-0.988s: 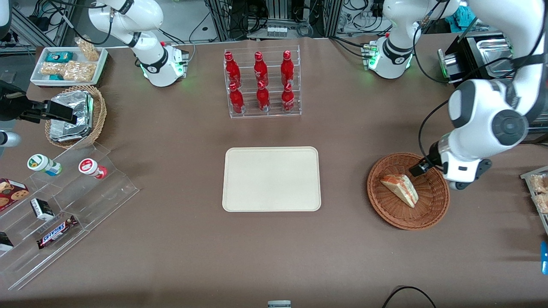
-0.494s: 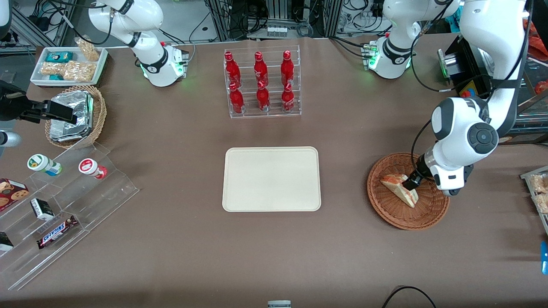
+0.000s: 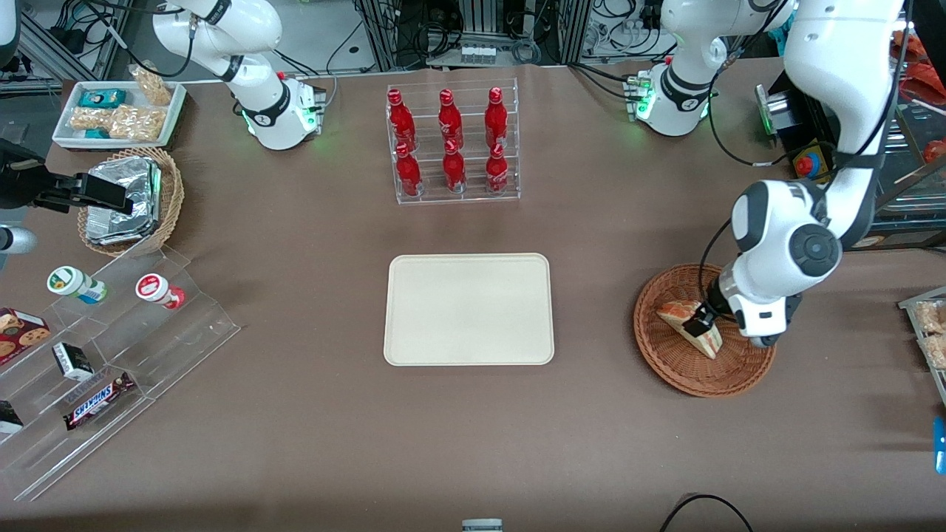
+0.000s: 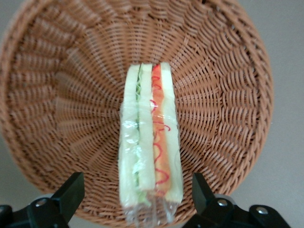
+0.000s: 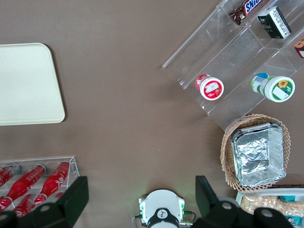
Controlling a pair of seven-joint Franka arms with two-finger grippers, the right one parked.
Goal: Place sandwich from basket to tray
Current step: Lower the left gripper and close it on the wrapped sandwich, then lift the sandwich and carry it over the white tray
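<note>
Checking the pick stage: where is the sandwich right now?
In the front view the sandwich lies in the basket toward the working arm's end; the wrist view shows the open gripper straddling it.

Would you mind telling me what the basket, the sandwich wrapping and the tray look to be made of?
The basket, under the open gripper, looks like woven wicker: reddish-brown ribbed strands. The sandwich seems wrapped in clear glossy film, judging by its crinkled highlights. The tray looks like matte cream plastic, though that is uncertain.

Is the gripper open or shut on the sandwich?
Open. The gripper is above the basket, one finger on each side of the sandwich, with basket weave showing in the gaps, so no grip yet.
</note>
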